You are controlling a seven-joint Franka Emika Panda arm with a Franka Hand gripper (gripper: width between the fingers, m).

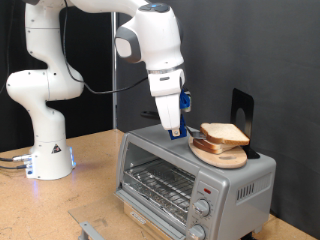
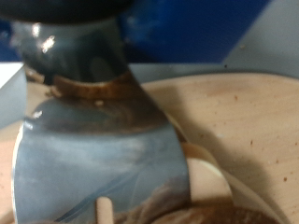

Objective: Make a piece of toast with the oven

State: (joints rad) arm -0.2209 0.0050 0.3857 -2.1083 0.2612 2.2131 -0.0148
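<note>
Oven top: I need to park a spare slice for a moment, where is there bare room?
The oven roof is bare at its exterior-view left end. The right end is crowded: the wooden board with bread, and the gripper hanging just left of them.

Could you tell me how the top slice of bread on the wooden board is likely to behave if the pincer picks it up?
The top slice looks thin and pale, so it is probably light and soft, apt to dent under pinching. It lies loose on the stack on the wooden board atop the oven, so a nudge from the pincer beside it might slide it.
</note>
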